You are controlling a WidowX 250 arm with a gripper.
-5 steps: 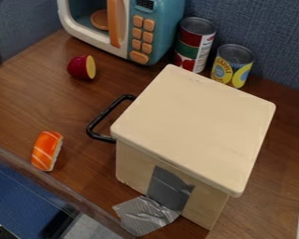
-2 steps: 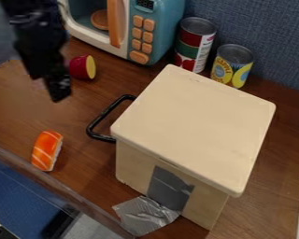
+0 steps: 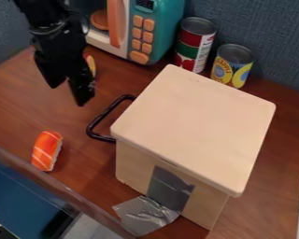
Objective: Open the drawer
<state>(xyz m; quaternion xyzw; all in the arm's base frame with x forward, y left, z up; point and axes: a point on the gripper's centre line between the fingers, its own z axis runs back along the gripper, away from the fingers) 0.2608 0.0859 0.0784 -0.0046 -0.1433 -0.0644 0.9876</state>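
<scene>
One black gripper, fingers parted, empty, now sits nearer the black drawer handle, seemingly better placed to hook and pull it.

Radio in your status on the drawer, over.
Gripper open, empty, near the handle. Drawer appears shut. Nothing visible between gripper and handle.

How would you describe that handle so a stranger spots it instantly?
Find the big cream box. From its left side in the picture, a black handle juts out over the wooden table. It's a slim, angular loop, unlike the solid orange-and-white toy sushi near it.
</scene>
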